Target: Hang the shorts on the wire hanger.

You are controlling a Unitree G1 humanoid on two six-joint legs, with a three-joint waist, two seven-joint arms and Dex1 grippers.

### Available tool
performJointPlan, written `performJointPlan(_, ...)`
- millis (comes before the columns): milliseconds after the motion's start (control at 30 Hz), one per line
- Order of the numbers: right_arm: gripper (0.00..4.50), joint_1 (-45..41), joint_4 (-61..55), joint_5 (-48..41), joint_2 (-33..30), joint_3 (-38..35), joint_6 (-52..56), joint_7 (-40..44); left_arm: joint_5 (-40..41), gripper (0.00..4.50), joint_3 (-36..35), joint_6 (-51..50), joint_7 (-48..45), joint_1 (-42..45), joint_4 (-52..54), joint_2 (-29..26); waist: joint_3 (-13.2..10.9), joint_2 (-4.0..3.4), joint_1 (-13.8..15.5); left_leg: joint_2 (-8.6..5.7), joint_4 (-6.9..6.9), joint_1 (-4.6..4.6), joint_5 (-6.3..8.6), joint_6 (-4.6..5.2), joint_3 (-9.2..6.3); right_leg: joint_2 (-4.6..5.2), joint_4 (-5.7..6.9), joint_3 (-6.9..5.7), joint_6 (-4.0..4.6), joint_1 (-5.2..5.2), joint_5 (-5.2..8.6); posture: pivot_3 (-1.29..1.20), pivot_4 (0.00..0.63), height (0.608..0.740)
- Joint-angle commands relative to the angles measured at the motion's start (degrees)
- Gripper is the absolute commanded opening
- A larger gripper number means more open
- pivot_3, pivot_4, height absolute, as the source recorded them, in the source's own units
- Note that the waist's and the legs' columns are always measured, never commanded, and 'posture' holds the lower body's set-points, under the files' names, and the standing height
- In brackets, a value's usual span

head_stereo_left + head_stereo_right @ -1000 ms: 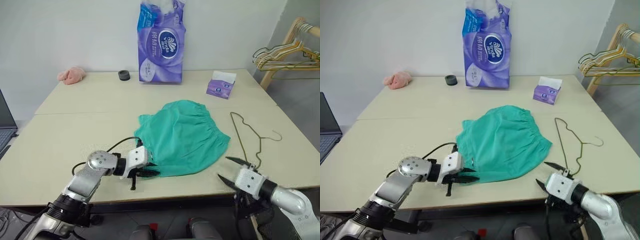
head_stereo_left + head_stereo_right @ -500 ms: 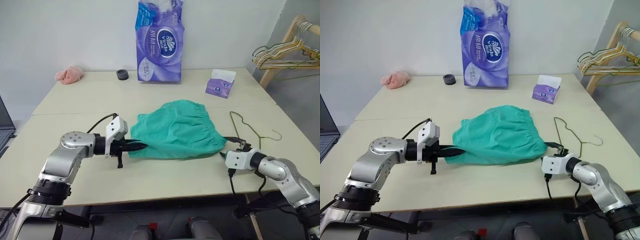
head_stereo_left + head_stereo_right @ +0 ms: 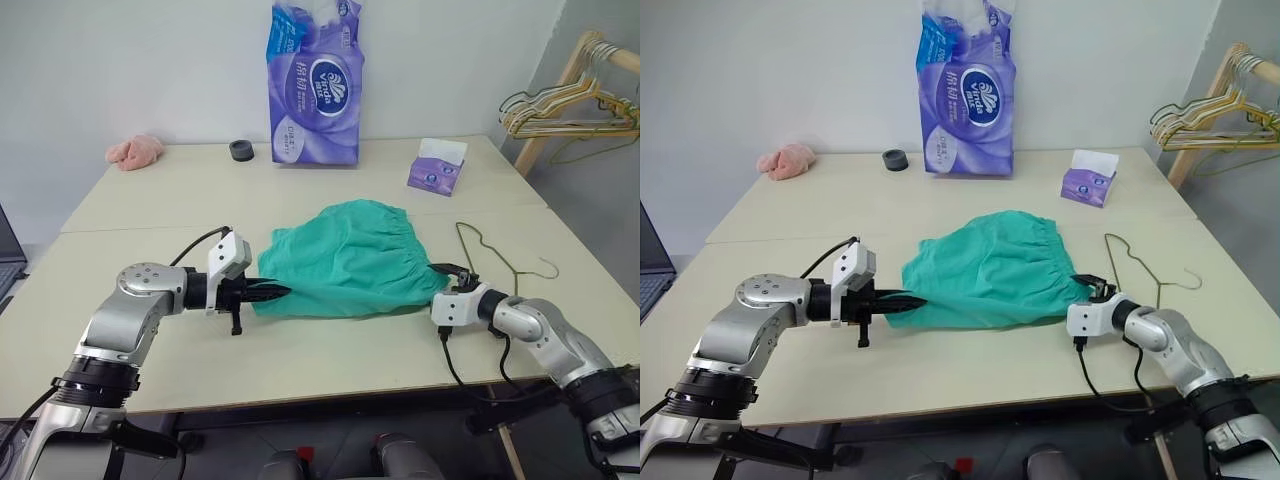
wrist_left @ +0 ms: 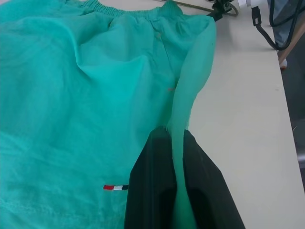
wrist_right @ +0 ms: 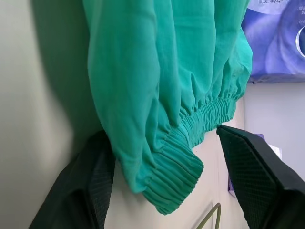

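The teal shorts point(image 3: 345, 258) lie spread on the beige table point(image 3: 150, 200), waistband toward the right. My left gripper point(image 3: 274, 290) is shut on the shorts' left hem, and the left wrist view has a fold of fabric pinched between its black fingers point(image 4: 152, 191). My right gripper point(image 5: 174, 186) is open at the shorts' right corner, one finger on each side of the gathered waistband point(image 5: 178, 171). The thin wire hanger point(image 3: 1132, 258) lies flat on the table just right of the shorts, behind my right gripper point(image 3: 1095, 285).
A tall purple tissue pack point(image 3: 315, 85), a small purple tissue box point(image 3: 436, 167), a black roll point(image 3: 240, 150) and a pink cloth point(image 3: 135, 150) sit along the table's far side. A wooden rack with a bunch of hangers point(image 3: 570, 105) stands at the right. A laptop edge point(image 3: 650, 270) shows at the left.
My left gripper has drawn the shorts' hem up and to the left, stretching them flatter. My right gripper came forward from the table's front edge to the waistband corner.
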State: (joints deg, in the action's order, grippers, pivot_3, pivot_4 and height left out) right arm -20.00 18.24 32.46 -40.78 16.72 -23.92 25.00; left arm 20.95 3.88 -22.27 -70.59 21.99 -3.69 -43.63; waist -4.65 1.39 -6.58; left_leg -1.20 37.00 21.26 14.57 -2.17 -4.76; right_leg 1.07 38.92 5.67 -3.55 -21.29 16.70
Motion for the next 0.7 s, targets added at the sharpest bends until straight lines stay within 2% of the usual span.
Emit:
performJointPlan(33,2.17,-3.0,0.4,-0.9,-0.1,0.0,-1.4,0.8,-0.5,0.0,-1.7,0.9,0.3,1.0,0.2,-1.2,0.0,0.0,0.0,0.0,0.0,0.0,0.0,0.0,0.0,0.0,0.0,0.01,0.01,-0.01,0.0,-0.1,0.038,0.74)
performJointPlan(233,0.1,-3.2,-1.7,-3.8,-1.4,-0.6,-2.4,4.7,-0.9,0.0,-1.9,0.9,0.7,0.1,1.0,-1.4,0.0,0.0,0.0,0.02,0.0,0.0,0.0,0.0,-0.03,0.0,0.01,0.0,0.02,0.0,-0.01,-0.09,0.038,0.74)
performJointPlan(400,0.02,0.1,-16.4,-17.9,-5.8,-3.2,3.8,19.4,-0.6,0.0,-3.5,1.0,-1.8,-2.0,3.0,-6.2,0.0,-0.02,0.0,0.1,-0.03,0.0,0.0,0.0,-0.21,0.01,0.02,0.01,-0.01,-0.02,0.0,-0.08,0.043,0.74)
performJointPlan(533,0.02,-1.1,-31.7,-36.4,-10.8,-6.3,24.4,35.0,0.1,0.0,-3.9,0.8,-9.9,-3.8,3.0,-14.8,-0.4,-0.15,0.0,0.15,-0.03,0.0,0.0,0.01,-0.38,-0.01,0.07,-0.06,-0.06,-0.02,0.05,-0.07,0.049,0.74)
performJointPlan(600,0.02,-4.8,-30.6,-37.5,-11.8,-5.6,29.3,38.4,-2.2,0.0,-1.7,3.1,-11.0,-2.1,-0.2,-15.6,-0.5,-0.18,0.2,0.17,-0.03,-0.05,0.0,0.01,-0.42,-0.02,0.04,-0.12,-0.07,0.04,0.05,-0.06,0.052,0.74)
performJointPlan(700,0.02,-12.7,-22.1,-34.1,-8.5,-3.3,31.0,37.2,-6.3,0.0,1.0,6.3,-7.1,5.6,-9.1,-10.4,-0.6,-0.16,1.2,0.1,-0.01,-0.44,0.0,0.01,-0.3,0.03,-0.04,-0.18,-0.02,0.46,0.14,-0.06,0.053,0.74)
